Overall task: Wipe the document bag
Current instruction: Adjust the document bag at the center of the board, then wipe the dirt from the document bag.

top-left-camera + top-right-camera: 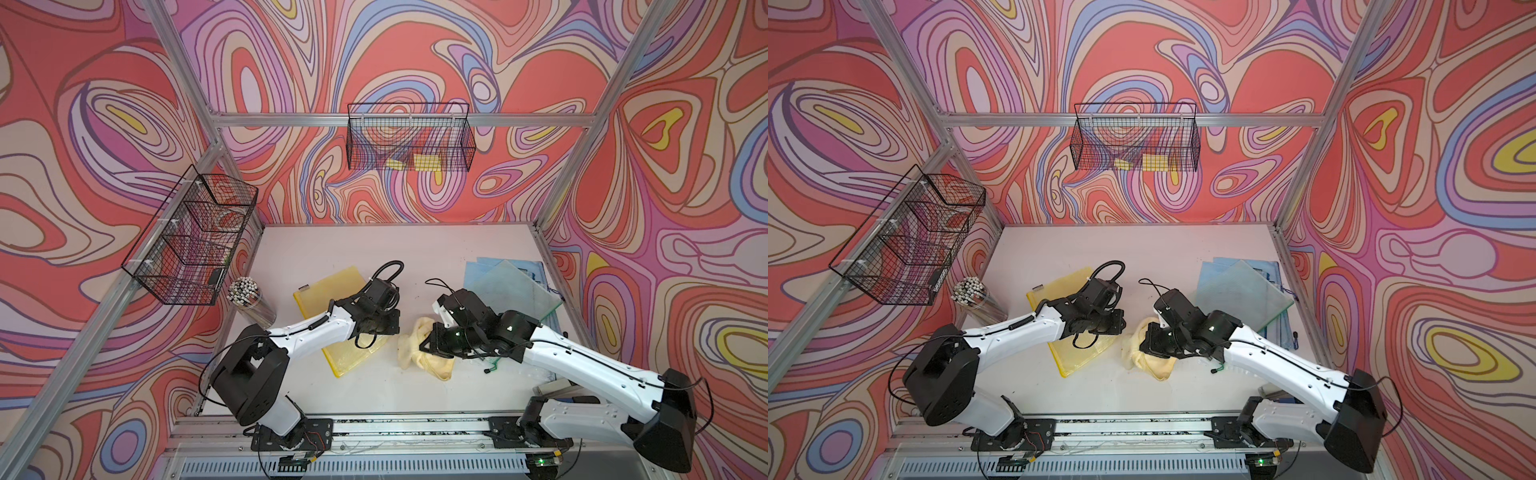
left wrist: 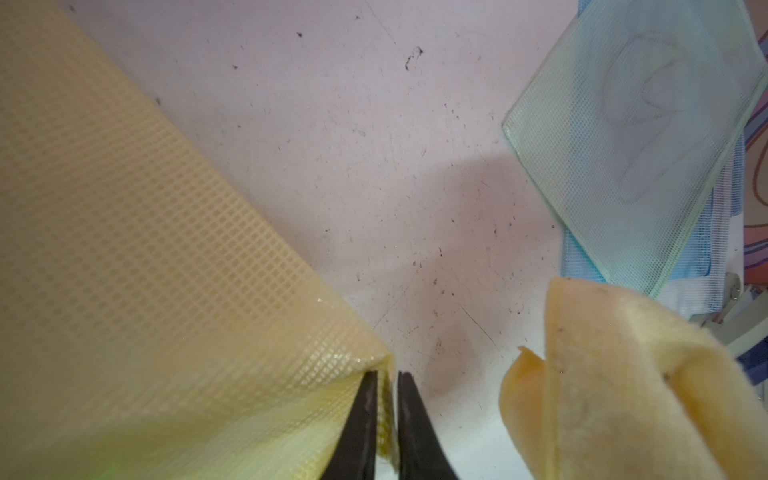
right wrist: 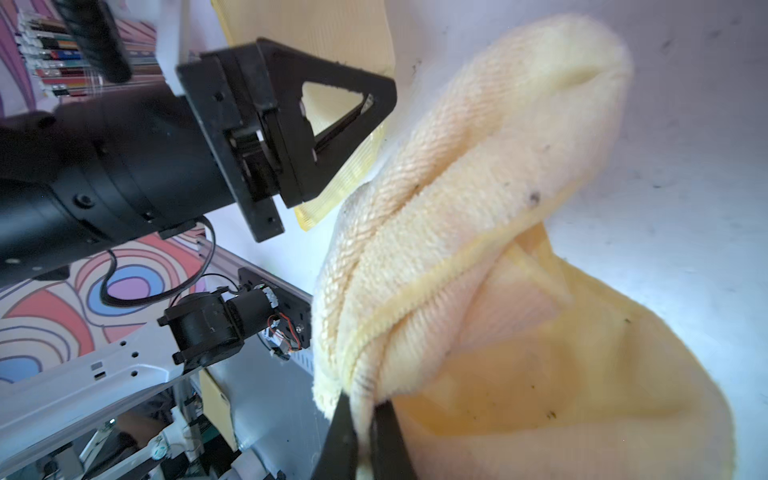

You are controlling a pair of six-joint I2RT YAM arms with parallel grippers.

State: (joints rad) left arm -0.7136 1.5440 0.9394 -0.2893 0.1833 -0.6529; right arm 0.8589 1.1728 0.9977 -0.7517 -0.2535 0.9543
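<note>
Toward the tabletop's (image 1: 374,253) left edge lies the yellow mesh document bag (image 1: 328,291); the left gripper's (image 2: 386,374) jaws stand narrowly apart around its corner (grip or not, I cannot tell). Just beside it, the right gripper's (image 3: 365,401) jaws pinch a yellow terry cloth (image 3: 478,208).

Both arms are wearing white shells with bulky black joints: left arm (image 1: 307,332), right arm (image 1: 590,365). Thin black cables (image 1: 316,322) are running along each shell, a ribbed black hose (image 1: 390,263) is looping off the left wrist, and small dark screws (image 3: 134,355) are dotting the white.
</note>
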